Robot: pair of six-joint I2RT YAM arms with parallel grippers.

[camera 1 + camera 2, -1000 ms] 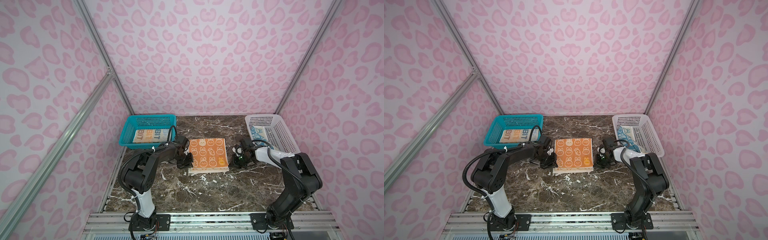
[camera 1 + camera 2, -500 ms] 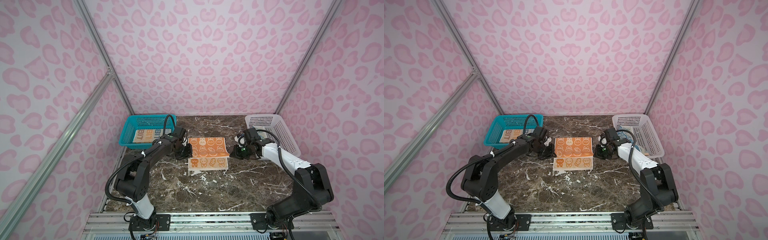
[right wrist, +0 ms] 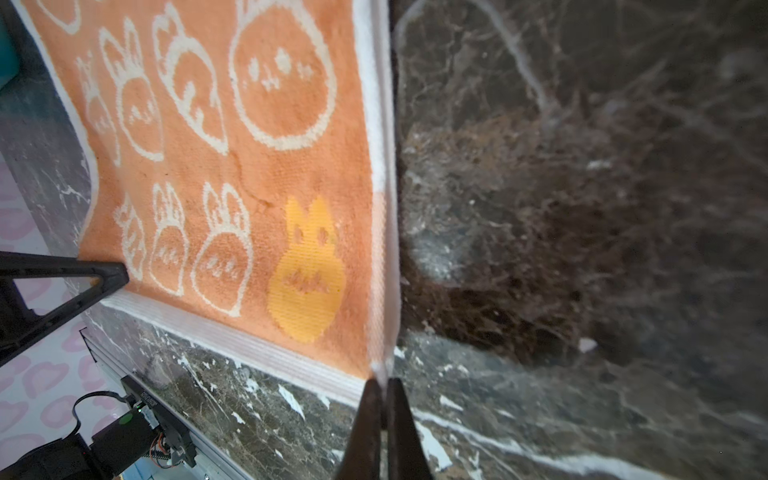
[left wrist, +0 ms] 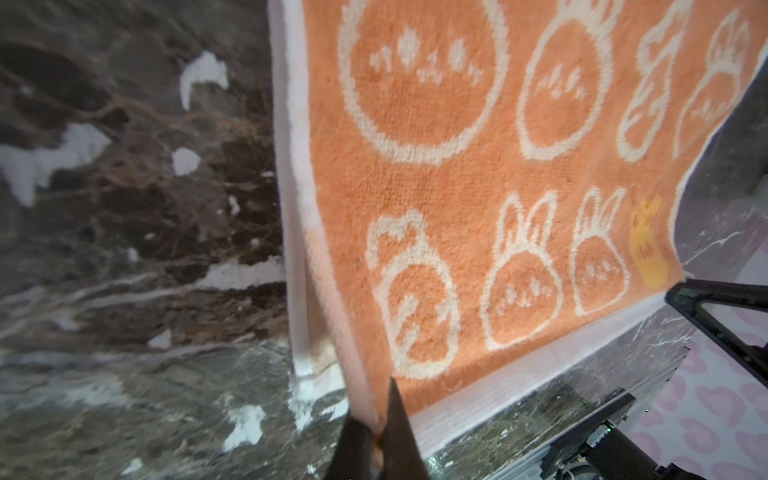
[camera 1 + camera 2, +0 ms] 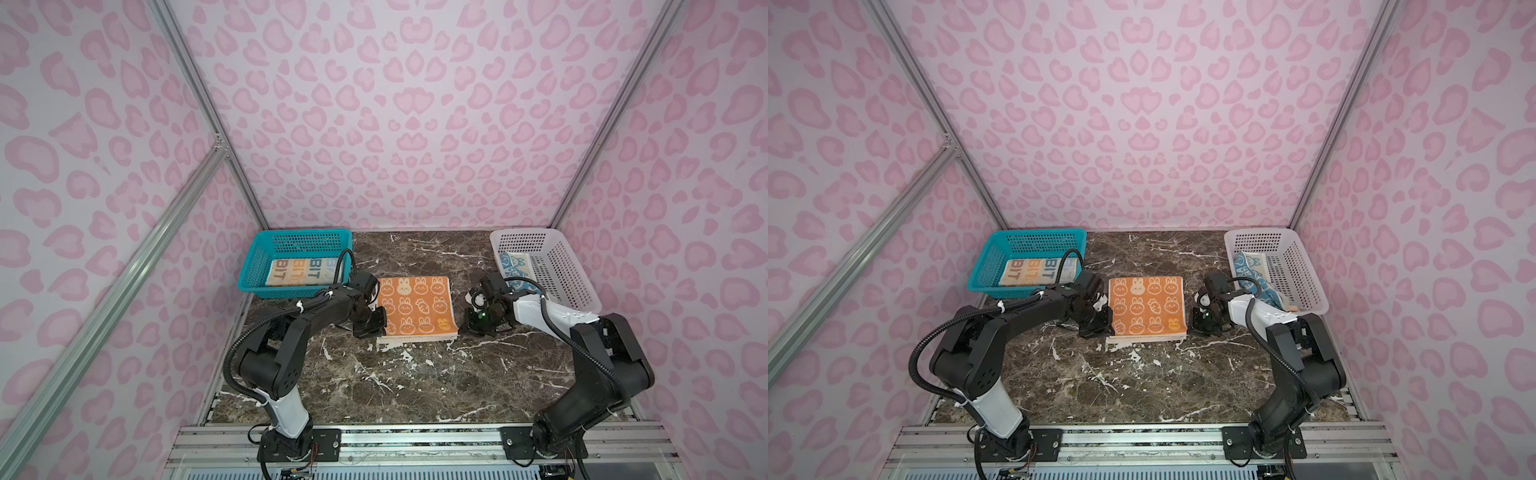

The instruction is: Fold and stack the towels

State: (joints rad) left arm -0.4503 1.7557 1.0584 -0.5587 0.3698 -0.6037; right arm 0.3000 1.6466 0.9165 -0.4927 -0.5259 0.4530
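Note:
The orange towel (image 5: 415,305) (image 5: 1146,305) with rabbit faces lies mid-table, doubled over, its upper layer stretched above a white lower edge. My left gripper (image 5: 376,326) (image 4: 380,415) is shut on the upper layer's near left corner. Shut on the near right corner is my right gripper (image 5: 467,324) (image 3: 384,382). In both wrist views the orange towel (image 4: 457,166) (image 3: 249,174) slopes up to the pinched corners. The cream towel (image 5: 305,272) lies folded in the teal basket. A blue towel (image 5: 513,266) lies crumpled in the white basket.
The teal basket (image 5: 299,235) stands at the back left and the white basket (image 5: 573,282) at the back right of the dark marble table (image 5: 415,386). Pink patterned walls close in three sides. A metal rail (image 5: 415,436) runs along the front.
Half a second ago both grippers held the towel's edge farther back, over its middle. They have since come forward together, and the held edge now sits above the near edge.

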